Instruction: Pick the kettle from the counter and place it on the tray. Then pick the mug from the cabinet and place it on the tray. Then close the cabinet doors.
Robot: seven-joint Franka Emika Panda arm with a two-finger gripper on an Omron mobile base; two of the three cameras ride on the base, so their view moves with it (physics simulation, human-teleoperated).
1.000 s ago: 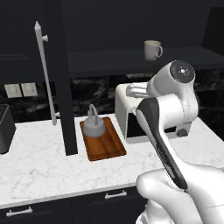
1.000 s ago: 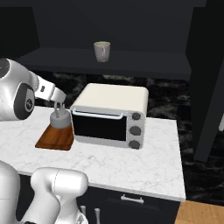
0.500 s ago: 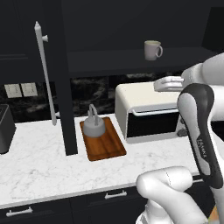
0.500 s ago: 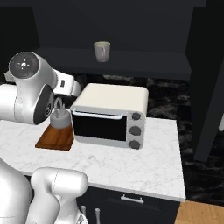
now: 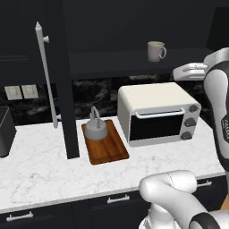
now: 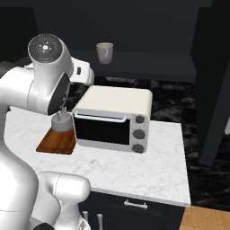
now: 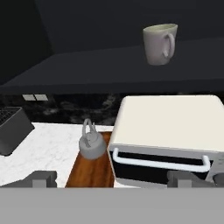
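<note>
1 mug (image 7: 159, 43) upright, handle twd camera

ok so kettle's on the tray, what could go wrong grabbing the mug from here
1. The toaster oven sits right under the mug on the cabinet shelf; a low approach by the open gripper could clip its top.
2. The mug stands back from the shelf's front edge, but a nudge might tip it over.
3. The kettle fills the back of the tray; the mug could bump it when set down.
</note>
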